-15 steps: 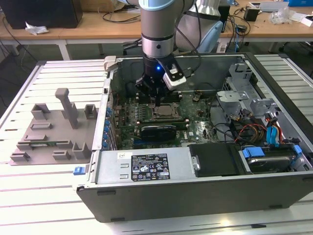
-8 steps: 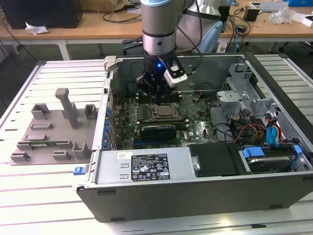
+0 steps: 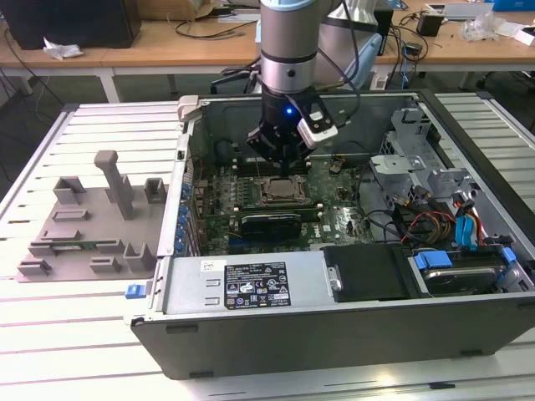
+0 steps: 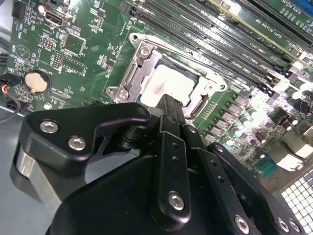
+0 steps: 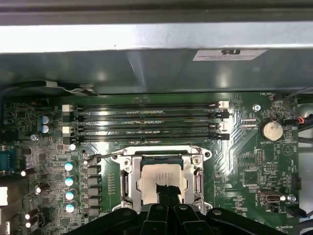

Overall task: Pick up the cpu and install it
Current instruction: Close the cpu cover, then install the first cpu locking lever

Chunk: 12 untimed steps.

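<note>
Currently the gripper (image 4: 168,104) hangs with its fingers drawn together and nothing between them. The tips sit over one edge of the cpu (image 4: 168,82); contact cannot be told. The cpu lies flat inside the socket frame (image 5: 128,182), directly beneath the tool. Beyond the tips run the memory slots (image 5: 146,122), then the case wall (image 5: 146,68). Low green board (image 4: 93,73) flanks the socket frame.

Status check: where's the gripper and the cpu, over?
Gripper low over the socket, inside the case. Cpu lying flat in the socket, beneath the gripper; contact unclear. Nothing in between.
</note>
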Each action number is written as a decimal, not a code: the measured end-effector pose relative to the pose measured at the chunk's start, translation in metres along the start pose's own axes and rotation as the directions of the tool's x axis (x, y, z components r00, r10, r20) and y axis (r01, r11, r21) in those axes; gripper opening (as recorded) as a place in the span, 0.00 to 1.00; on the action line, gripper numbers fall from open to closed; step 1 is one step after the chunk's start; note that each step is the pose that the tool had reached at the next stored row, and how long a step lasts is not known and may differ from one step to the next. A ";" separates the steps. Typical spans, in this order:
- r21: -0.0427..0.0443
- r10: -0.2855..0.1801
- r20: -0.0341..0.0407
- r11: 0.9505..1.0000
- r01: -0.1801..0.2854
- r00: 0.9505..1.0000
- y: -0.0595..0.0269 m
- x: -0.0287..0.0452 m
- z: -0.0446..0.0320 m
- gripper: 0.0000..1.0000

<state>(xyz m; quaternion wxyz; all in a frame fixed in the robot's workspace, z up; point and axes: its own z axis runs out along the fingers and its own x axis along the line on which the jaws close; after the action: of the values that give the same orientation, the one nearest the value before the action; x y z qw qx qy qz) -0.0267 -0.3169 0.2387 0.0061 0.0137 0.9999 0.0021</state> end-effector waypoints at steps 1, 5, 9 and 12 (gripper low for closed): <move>0.000 0.000 0.000 1.000 0.000 1.000 0.0000 0.0000 -0.0026 0.11; 0.000 0.000 0.000 1.000 0.000 1.000 0.0000 0.0000 -0.0040 0.11; 0.000 0.000 0.000 1.000 0.000 1.000 0.0000 0.0000 -0.0041 0.11; 0.000 0.000 0.000 1.000 0.000 1.000 0.0000 0.0000 -0.0041 0.11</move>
<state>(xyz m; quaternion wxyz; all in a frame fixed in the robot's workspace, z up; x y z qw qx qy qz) -0.0267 -0.3169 0.2428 0.0061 0.0136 0.9999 0.0021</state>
